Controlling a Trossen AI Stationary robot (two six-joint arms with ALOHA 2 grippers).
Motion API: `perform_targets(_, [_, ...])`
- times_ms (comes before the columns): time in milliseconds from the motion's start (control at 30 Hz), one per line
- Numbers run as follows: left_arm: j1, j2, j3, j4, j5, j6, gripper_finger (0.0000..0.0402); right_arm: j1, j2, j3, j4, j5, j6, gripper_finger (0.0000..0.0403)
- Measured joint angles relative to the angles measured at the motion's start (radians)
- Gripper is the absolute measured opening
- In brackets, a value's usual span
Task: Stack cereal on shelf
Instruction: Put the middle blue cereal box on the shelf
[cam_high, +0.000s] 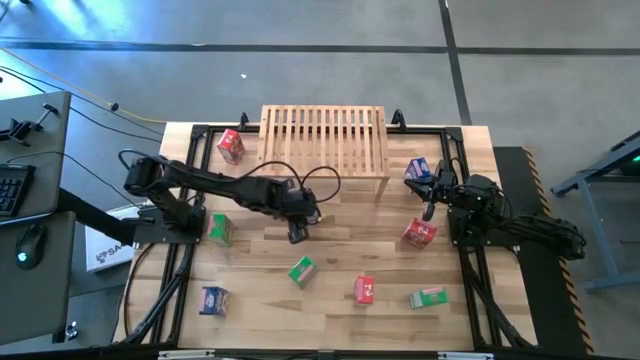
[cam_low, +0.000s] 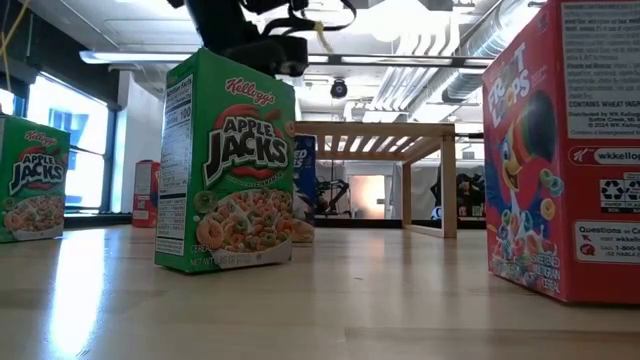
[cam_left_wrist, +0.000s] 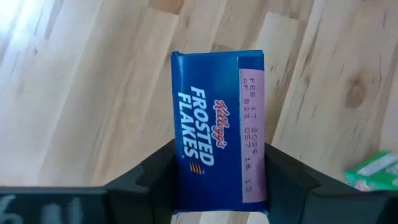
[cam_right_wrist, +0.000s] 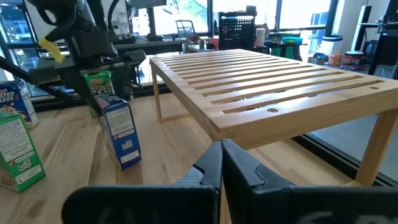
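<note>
1. Eight small cereal boxes show on the wooden surface in the high view, none on the shelf, which stands at the far middle with its slatted top bare.
2. The left hand reaches to the middle of the surface, just in front of the shelf, and straddles a blue Frosted Flakes box; in the left wrist view both dark fingers lie against the box's sides, grasping it.
3. The right hand sits at the right side, near the shelf's right leg, fingers clenched together with nothing between them.
4. Close to that hand are a blue box and a red box.
5. A red box stands beside the shelf's left end; a green box lies near the left arm's base.
6. Along the near part lie a blue box, a green Apple Jacks box, a red Froot Loops box and another green box.
</note>
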Motion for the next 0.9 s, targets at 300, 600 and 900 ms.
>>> perform_targets(300, [-0.001, -0.078, 0.151, -0.165, 0.059, 0.163, 0.0133, 0.0, 0.004, 0.0, 0.0, -0.003, 0.0, 0.0])
perform_targets(600, [0.039, -0.181, 0.414, -0.401, 0.049, 0.295, 0.0131, 0.0, 0.021, -0.001, 0.0, -0.012, 0.0, 0.0])
perform_targets(900, [0.276, -0.215, 0.558, -0.46, 0.05, 0.514, 0.0131, 0.0, 0.02, -0.001, 0.0, -0.014, 0.0, 0.0])
